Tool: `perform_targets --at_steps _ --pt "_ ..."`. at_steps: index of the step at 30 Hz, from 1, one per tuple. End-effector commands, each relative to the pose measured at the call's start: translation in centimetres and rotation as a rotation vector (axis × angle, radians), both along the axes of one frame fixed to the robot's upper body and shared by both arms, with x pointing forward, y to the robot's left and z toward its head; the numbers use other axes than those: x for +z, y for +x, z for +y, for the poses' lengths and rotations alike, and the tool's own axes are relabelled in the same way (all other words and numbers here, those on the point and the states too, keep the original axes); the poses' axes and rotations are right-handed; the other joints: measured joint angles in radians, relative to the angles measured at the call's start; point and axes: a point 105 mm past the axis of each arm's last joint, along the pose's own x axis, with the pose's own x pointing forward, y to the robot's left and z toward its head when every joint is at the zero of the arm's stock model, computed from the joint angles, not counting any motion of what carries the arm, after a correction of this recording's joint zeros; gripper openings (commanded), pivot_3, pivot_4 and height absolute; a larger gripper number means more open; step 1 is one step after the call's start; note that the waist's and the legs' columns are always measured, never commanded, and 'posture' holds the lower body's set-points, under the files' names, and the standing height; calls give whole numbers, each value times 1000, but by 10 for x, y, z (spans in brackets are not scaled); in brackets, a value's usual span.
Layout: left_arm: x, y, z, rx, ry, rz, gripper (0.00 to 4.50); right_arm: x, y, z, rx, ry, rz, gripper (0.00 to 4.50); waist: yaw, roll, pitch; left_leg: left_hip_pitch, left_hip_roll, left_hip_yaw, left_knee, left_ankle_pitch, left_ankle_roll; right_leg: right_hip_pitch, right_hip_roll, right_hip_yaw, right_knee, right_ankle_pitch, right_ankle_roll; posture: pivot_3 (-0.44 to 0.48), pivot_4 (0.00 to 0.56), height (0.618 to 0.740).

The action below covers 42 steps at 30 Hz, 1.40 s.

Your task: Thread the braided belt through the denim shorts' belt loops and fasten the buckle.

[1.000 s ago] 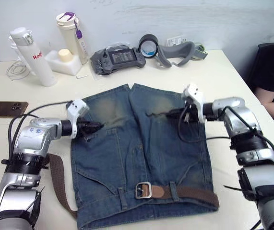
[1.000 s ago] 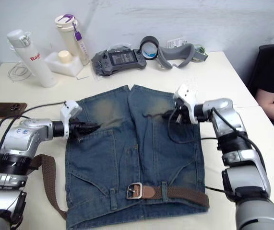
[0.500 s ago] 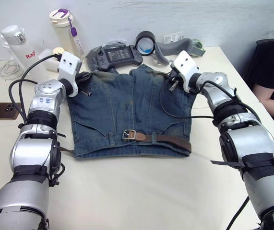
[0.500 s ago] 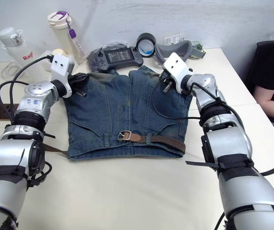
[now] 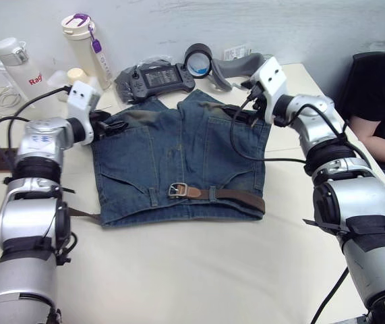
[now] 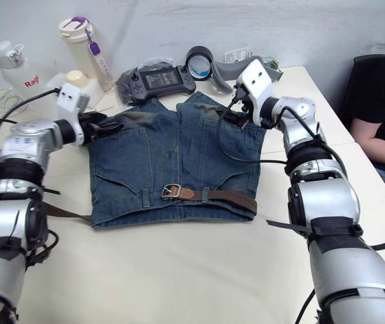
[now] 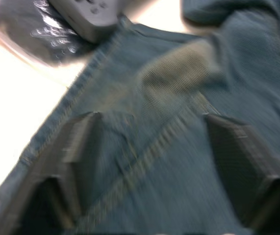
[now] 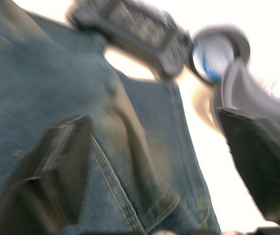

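Two grippers, both off the cloth since half a second ago | my left gripper [image 5: 114, 125]: open, over shorts' left hem | denim shorts [image 5: 179, 158]: flat mid-table, released | braided belt [image 5: 236, 196]: through belt loops [image 5: 209, 194], buckle [image 5: 176, 190] fastened | my right gripper [image 5: 236, 113]: open, above right hem | I judge task complete.

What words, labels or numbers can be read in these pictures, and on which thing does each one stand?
"Ra": red letters on the white bottle; the rest of the word is turned out of sight.
The game console has a lit screen, too small to read.
The tall cup carries a purple tag; no text can be read on it.
The shorts and belt show no readable text.
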Motion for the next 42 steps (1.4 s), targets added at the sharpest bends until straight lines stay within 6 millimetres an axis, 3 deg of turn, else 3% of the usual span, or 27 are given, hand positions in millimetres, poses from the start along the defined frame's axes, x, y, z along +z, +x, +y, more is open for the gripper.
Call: perform_targets --at_steps 1,6,9,16,20,24,26,34,42 --pt "17 -46 -14 -183 -64 63 4461 3 -37 8 239 -7 55 4500 -1 0 0 0 0 -1 0 0 0 0 0 3 0 0 0 0 150 740" --pt "23 -104 -15 -274 -69 120 4461 -20 -83 7 338 -78 176 4500 12 1 1 -1 3 -5 1 0 -1 1 0 11 0 0 0 0 150 740" --pt "14 -136 -8 -280 -123 155 4461 -34 -112 7 376 -96 284 4500 18 1 1 1 3 -4 1 0 -2 3 -1 14 -2 0 -1 0 150 740" --pt "-22 -185 32 -14 -226 336 4461 -54 -179 21 544 -135 499 4500 39 1 1 2 4 -3 1 -1 -3 4 -1 14 -4 -1 -2 0 150 740" --pt "-34 -210 52 177 -333 434 4461 -55 -198 29 631 -160 552 4500 48 1 1 3 3 -3 1 -3 -3 4 -3 15 -5 -1 -2 0 150 740" --pt "-42 -217 74 368 -461 407 4461 -55 -202 31 667 -176 568 4500 57 -1 0 3 3 -3 1 -3 -3 4 -3 15 -7 -1 -2 0 150 740" --pt "-47 -218 73 393 -577 349 4461 -54 -200 34 698 -201 544 4500 57 -1 0 3 2 -3 1 -3 -3 4 -4 15 -7 -1 -2 0 150 740" --pt "-56 -193 116 755 -903 178 4461 -51 -185 39 683 -229 478 4500 58 -7 -1 4 2 -4 1 -3 -3 5 -5 15 -6 -1 -2 0 150 740" --pt "-58 -170 109 782 -1006 210 4461 -47 -173 40 643 -221 443 4500 56 -11 -2 4 2 -3 2 -4 -3 5 -4 14 -4 0 -1 0 150 740"
